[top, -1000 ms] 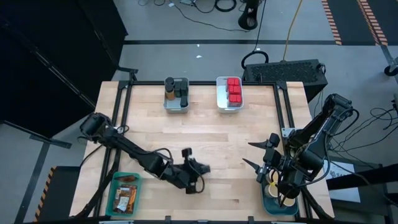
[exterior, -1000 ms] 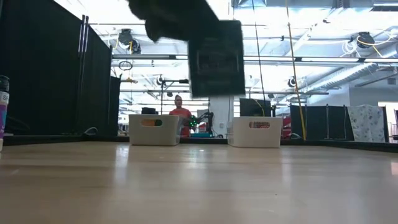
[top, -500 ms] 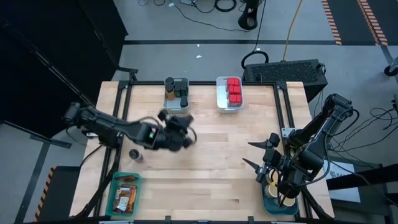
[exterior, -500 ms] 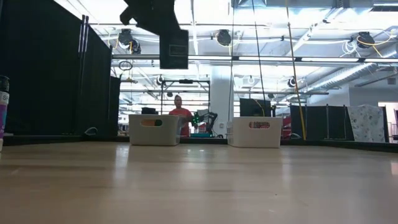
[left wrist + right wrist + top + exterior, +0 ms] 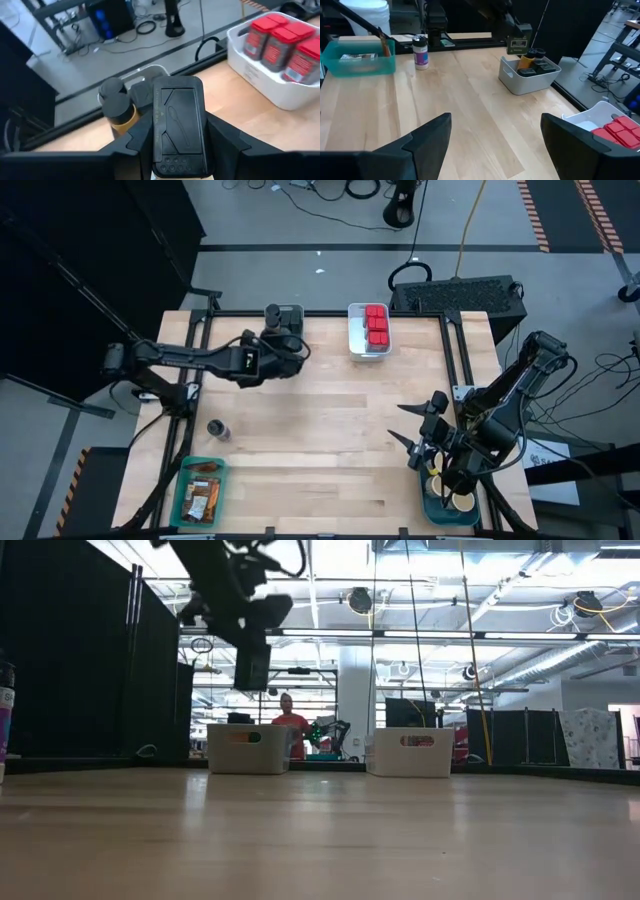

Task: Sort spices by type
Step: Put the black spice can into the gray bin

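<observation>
Your left arm reaches across the far left part of the table, and the left gripper (image 5: 283,350) hangs in the air just beside the grey bin (image 5: 284,350) at the far edge. Its fingers are clamped on a dark jar with a flat black lid (image 5: 177,125); in the low view the jar (image 5: 253,660) hangs well above the tabletop. The grey bin already holds dark jars, one of them amber-bodied with a black cap (image 5: 119,102).

Your right arm is folded at the near right corner, with the right gripper (image 5: 418,437) just beside the blue bin (image 5: 440,510); its fingers (image 5: 427,137) stand wide apart around nothing. Round tan-topped jars (image 5: 462,502) sit in that blue bin.

Next to the grey bin, the white bin (image 5: 354,340) carries the red tins (image 5: 377,325). One small jar (image 5: 214,428) stands alone on the wood near the left edge, close to the teal bin (image 5: 182,498) with the printed packets (image 5: 204,495). Beyond the table, a person in red (image 5: 290,730) shows far behind the bins.
</observation>
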